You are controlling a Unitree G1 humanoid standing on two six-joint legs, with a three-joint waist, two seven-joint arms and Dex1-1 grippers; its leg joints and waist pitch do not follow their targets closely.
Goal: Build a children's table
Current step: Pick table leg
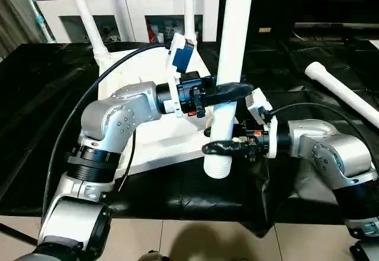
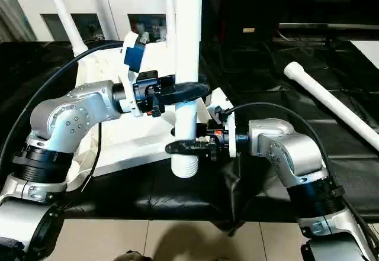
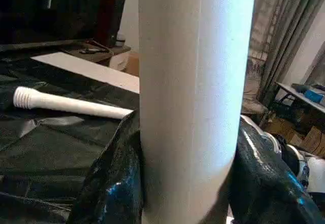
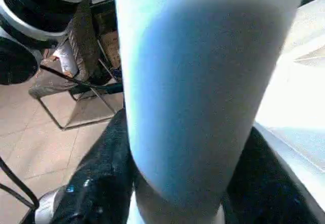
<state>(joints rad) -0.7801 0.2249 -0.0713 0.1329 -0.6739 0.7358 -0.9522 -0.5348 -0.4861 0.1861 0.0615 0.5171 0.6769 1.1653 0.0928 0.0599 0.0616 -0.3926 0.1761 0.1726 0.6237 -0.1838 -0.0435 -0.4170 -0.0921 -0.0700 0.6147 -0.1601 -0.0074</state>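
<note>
Here both the left gripper (image 1: 228, 91) and right gripper (image 1: 222, 147) clamp one upright leg (image 1: 232, 48).

I count four white legs: one (image 1: 234, 48) upright in my two pincers, left pincer (image 1: 228, 91) and right pincer (image 1: 218, 148); two already standing in the one tabletop (image 1: 160, 137), (image 1: 86, 15) and (image 1: 189, 6); one (image 1: 343, 92) lying loose.
</note>
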